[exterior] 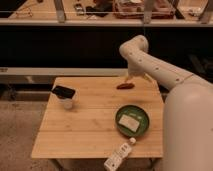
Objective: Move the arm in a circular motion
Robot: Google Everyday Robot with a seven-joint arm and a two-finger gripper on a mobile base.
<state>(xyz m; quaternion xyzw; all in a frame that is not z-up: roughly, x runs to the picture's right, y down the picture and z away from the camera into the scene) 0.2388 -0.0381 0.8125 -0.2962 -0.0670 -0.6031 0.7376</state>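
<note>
White thick-tube arm (160, 70) runs diagonally from bulky base, right of and nearer than pale pincer (136, 78), up to rounded elbow above it. Pincer hangs over far right part of light wooden table (85, 125); its spread cannot tell. Just below pincer lies small reddish-brown object (125, 86).

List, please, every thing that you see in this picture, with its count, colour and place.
table: one, light wood, centre of the view.
cup: one, pale, left part of the table, under a flat black thing.
small item: one, red-brown, near the table's far edge.
plate: one, green, right front of the table, holding one white pad.
power strip: one, white, lying at the front edge.
shelf: one, behind the table, top of the view.
arm: one, white, right side.
tool: one, pale, above the small item.
</note>
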